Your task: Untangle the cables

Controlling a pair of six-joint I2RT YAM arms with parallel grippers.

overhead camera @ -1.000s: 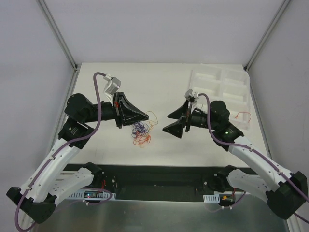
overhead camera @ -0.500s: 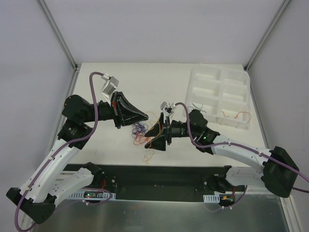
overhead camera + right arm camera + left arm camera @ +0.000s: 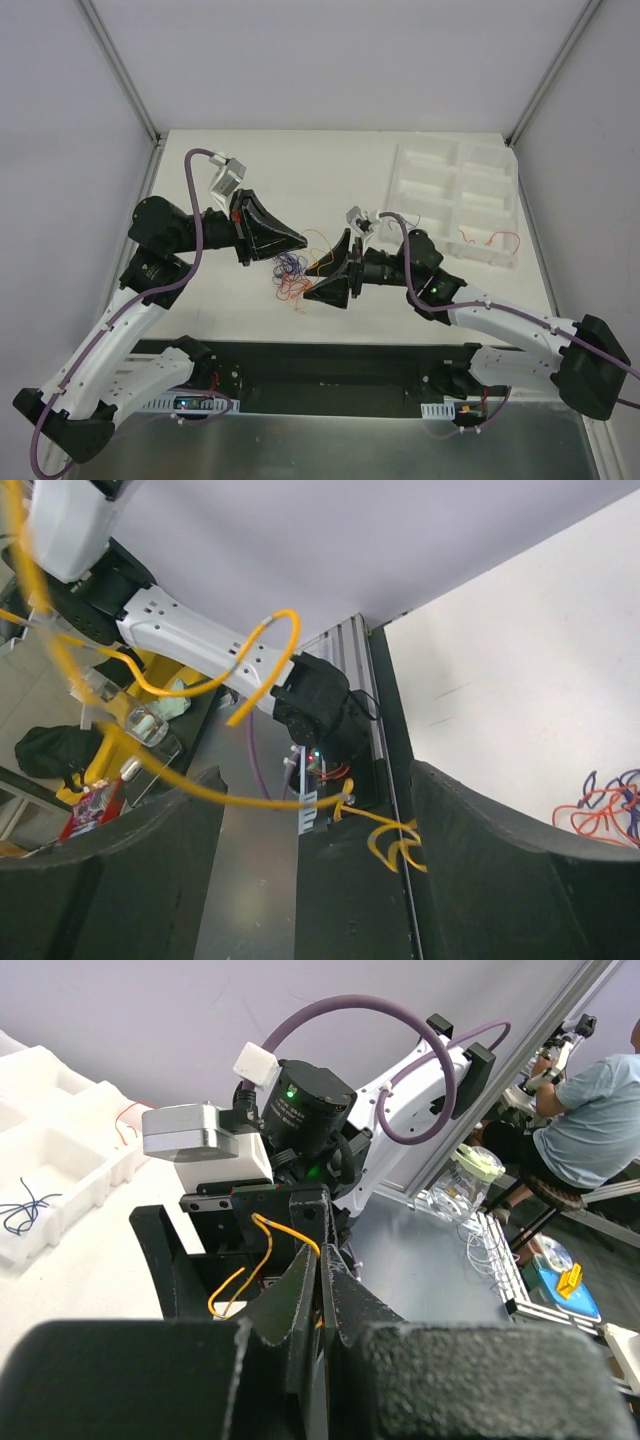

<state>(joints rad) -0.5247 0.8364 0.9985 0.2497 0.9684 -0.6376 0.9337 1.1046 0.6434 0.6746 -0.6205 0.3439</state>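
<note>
The cables are a small knot [image 3: 290,272] of thin orange, red and purple-blue wires on the table at centre. My left gripper [image 3: 300,240] is above its upper edge, shut on an orange wire [image 3: 262,1250] that loops out of the closed jaws [image 3: 322,1260]. My right gripper [image 3: 322,276] is open just right of the knot. An orange strand [image 3: 200,790] crosses the gap between its fingers [image 3: 500,880] without being gripped. The knot's red and blue loops [image 3: 610,810] show at the right edge of the right wrist view.
A white compartmented tray [image 3: 500,170] stands at the back right, with a dark blue wire [image 3: 410,220] and a red-orange wire [image 3: 492,240] in it. The tray [image 3: 60,1080] also shows in the left wrist view. The table's front edge and black rail [image 3: 320,360] lie close below the knot.
My right gripper has swung left from beside the tray to the knot and now straddles an orange strand. My left gripper has stayed in place, still shut.
</note>
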